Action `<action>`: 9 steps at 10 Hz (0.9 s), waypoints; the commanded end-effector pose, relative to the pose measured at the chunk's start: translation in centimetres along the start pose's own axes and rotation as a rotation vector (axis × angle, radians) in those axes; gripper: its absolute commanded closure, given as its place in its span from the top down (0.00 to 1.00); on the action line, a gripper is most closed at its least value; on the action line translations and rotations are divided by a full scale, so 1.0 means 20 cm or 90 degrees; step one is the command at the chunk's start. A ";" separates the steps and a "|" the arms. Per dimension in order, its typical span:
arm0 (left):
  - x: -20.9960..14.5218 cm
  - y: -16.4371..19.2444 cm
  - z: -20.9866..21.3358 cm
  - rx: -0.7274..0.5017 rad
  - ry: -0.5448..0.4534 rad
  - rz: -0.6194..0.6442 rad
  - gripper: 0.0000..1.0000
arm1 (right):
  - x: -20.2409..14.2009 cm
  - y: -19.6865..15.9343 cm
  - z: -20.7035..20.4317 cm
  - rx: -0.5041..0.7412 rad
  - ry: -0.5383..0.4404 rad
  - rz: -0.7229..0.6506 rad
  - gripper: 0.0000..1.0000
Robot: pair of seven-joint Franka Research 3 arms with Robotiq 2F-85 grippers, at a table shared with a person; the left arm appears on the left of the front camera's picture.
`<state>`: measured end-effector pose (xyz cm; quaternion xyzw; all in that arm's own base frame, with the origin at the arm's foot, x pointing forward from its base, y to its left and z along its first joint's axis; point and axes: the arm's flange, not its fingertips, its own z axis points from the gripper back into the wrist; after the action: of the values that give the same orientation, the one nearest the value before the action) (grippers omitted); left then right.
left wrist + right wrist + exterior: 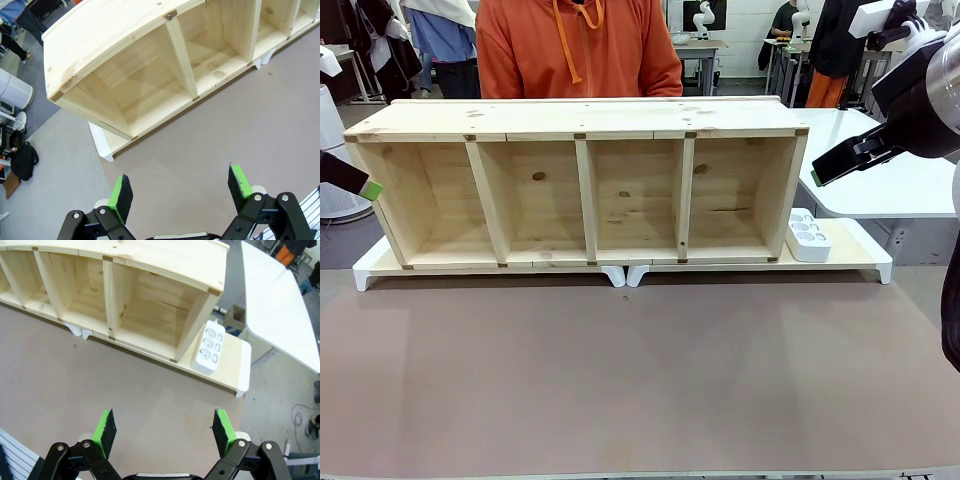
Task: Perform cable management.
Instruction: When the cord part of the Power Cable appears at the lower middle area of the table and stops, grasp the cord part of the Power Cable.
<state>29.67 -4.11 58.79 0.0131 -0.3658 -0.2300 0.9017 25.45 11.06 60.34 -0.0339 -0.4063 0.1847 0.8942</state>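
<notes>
The cable is out of view. My left gripper (pixel 180 182) hangs open above the brown tabletop (pixel 210 135), off the left end of the wooden shelf (pixel 150 60), with nothing between its green pads; its tip (pixel 365 187) shows at the left edge of the front view. My right gripper (pixel 164 424) is open and empty too, held high over the table's right part, short of the shelf's right end (pixel 150 295). From the front, the right gripper (pixel 820 172) hovers beside the shelf's upper right corner.
The long shelf (pixel 585 190) with several open compartments lies on white risers (pixel 865 250) at the far side. A white power strip (pixel 807 235) (pixel 209 346) leans at its right end. A person in an orange hoodie (pixel 578 50) stands behind. A white table (pixel 900 180) is at the right.
</notes>
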 end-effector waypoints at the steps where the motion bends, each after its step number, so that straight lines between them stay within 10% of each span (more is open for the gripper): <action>1: 0.00 0.00 0.00 0.000 0.000 0.000 1.00 | 0.00 0.00 -0.01 0.000 0.002 0.001 1.00; 9: 0.00 0.00 0.00 0.000 0.000 0.000 1.00 | 0.00 0.00 -0.01 0.000 0.002 0.001 1.00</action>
<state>29.67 -4.11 58.79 0.0131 -0.3658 -0.2300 0.9017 25.45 11.06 60.34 -0.0339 -0.4063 0.1847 0.8942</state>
